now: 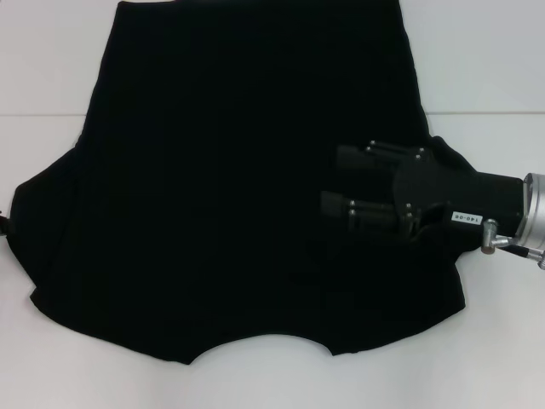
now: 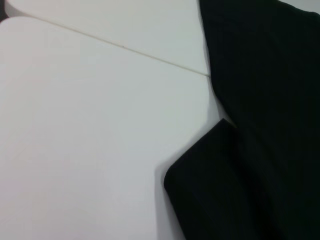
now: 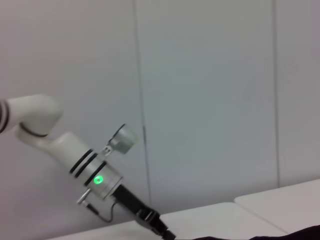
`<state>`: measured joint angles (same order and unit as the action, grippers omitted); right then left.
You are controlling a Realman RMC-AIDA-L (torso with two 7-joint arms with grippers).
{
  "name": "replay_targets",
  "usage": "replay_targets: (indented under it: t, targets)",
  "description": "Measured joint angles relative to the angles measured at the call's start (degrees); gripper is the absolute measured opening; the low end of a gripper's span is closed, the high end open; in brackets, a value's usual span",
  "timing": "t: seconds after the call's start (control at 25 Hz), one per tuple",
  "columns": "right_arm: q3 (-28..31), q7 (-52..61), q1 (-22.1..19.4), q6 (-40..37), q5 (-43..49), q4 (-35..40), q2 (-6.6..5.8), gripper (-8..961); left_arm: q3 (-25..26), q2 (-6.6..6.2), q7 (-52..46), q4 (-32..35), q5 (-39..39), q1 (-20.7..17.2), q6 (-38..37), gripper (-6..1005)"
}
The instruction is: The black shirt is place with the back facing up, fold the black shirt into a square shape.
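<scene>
My left gripper (image 1: pixel 5 227) barely shows at the far left edge of the head view, right at the tip of the shirt's left sleeve. Can't tell if its fingers are spread or pinched, too little of it in view. From my right wrist cam I see the left arm (image 3: pixel 75 160), white w/ a green light on, reaching down toward the table edge.

The black shirt (image 1: pixel 230 196) lies flat on the white table (image 1: pixel 494 358), taking up most of the middle. Plain black side up, no lettering showing. Curved neck opening sits on the near edge, hem is at the far end, so the shirt runs away from me. Both sleeves stick out to left and right approx. midway. Left wrist cam shows the left sleeve (image 2: pixel 215 195) w/ its rounded corner lying on the table, body fabric just beside it, and a seam line in the tabletop (image 2: pixel 125 47) running toward the cloth.

My right gripper (image 1: pixel 336 186) comes in from the right, lying over the shirt's right side near the right sleeve. Its two black fingers (image 1: pixel 375 158) point left and stand apart, w/ a clear gap btwn them, nothing pinched there. Its silver wrist (image 1: pixel 530 213) hangs over the bare table at the right edge.
</scene>
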<state>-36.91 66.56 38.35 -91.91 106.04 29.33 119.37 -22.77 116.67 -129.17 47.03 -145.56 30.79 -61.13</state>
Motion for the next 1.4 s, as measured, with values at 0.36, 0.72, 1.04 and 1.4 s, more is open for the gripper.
replay_targets:
  t: [0.36,0.72,1.04,1.4]
  targets:
    - [-0.02,0.06,0.21,4.52,-3.98,-3.07,0.13,796,0.11,-0.04,0.19,1.00,0.07,-0.04,0.65,23]
    - [-0.01,-0.28,0.97,5.76,-5.44,-4.33,0.33,795,0.44,-0.15,0.23,2.91,0.01,-0.69,-0.22,34]
    - [0.00,-0.30,1.51,6.71,-5.50,-4.38,0.41,796,1.35,-0.02,-0.05,3.71,-0.01,-1.80,-1.17,44]
    - [0.00,-0.37,1.56,6.84,-5.50,-4.38,0.42,796,2.99,0.19,0.03,4.36,0.35,-2.95,-2.19,55]
